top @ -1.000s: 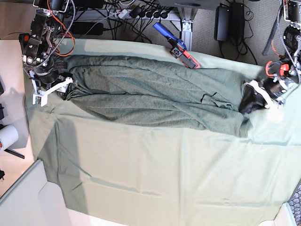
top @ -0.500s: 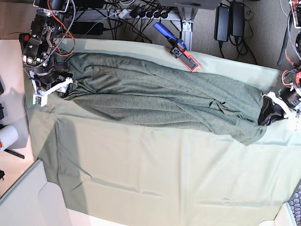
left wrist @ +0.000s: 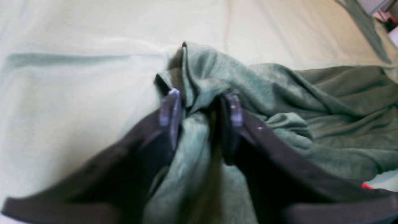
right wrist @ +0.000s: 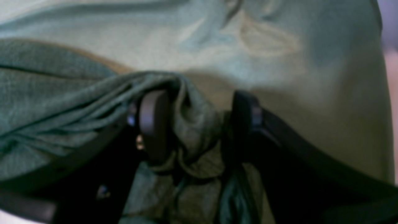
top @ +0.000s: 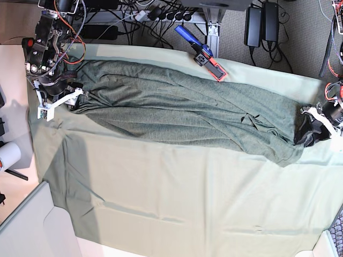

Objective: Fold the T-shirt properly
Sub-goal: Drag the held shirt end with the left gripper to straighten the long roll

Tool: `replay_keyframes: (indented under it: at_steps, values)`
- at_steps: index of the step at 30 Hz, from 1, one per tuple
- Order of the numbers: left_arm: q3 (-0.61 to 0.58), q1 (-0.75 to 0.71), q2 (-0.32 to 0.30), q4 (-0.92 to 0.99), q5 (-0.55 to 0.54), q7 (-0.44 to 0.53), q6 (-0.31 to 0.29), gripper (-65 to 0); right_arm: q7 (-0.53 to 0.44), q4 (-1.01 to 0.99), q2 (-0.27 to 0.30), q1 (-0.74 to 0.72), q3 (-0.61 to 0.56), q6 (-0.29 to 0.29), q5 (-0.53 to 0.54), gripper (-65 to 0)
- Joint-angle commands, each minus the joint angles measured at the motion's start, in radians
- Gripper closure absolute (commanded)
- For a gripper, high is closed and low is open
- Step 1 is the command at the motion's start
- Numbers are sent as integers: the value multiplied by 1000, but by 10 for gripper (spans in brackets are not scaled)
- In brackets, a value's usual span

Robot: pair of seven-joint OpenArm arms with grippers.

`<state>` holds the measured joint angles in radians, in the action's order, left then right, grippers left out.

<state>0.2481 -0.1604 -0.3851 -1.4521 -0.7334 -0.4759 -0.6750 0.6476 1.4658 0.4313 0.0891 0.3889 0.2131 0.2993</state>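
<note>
The dark grey-green T-shirt (top: 182,110) lies stretched in a long wrinkled band across the pale mint tablecloth (top: 187,198). At the band's right end my left gripper (top: 310,130) rests low on the cloth. In the left wrist view my left gripper (left wrist: 202,105) is closed with a bunched fold of T-shirt (left wrist: 311,102) held between its fingers. At the band's left end my right gripper (top: 67,99) holds the other end. Its wrist view shows my right gripper (right wrist: 199,115) shut on a bunched wad of T-shirt (right wrist: 62,102).
A blue and red tool (top: 201,52) lies at the cloth's back edge. Cables and a power strip (top: 161,13) run behind the table, with black power bricks (top: 261,24) beside them. A white roll (top: 8,155) sits off the left edge.
My left gripper moved right, dragging the T-shirt's end and stretching it out. The right gripper has stayed in place.
</note>
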Motion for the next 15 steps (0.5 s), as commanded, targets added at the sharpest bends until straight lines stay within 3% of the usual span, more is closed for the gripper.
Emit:
replay_keyframes:
  at_steps: [1,11,15]
  values:
    - [2,10,-17,-13,-18,15,-23,-256,-22,14,19,-11,11,-5,5,-323]
    - [-58,55,-7,121,-5,34,-19,-257,-21,14,19,-11,11,-5,5,-323]
    - [-58,123,-9,201,-11,30,-17,-317,-21,14,19,-11,11,-5,4,-323]
